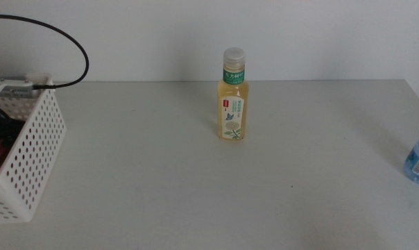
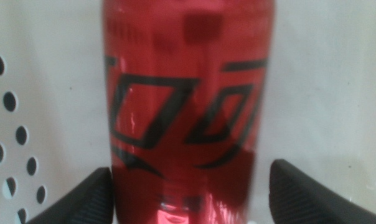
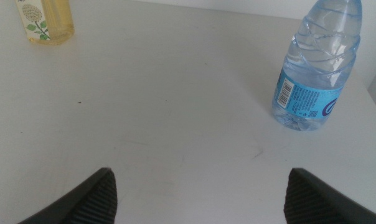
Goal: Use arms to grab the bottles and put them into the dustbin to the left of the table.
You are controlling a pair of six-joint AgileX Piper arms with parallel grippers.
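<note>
With the red can between the left hand's spread jaws inside the dustbin, tea bottle and water bottle remain on the worktop, the right hand wide and empty.

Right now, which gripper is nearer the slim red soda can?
Left. The left gripper is open around the slim red soda can inside the white perforated plastic dustbin; the right gripper hangs open near the clear water bottle.

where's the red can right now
The red can fills the left wrist view, between the left gripper's open jaws inside the white dustbin at the table's left edge; the middle view shows only a red glimpse there.
</note>
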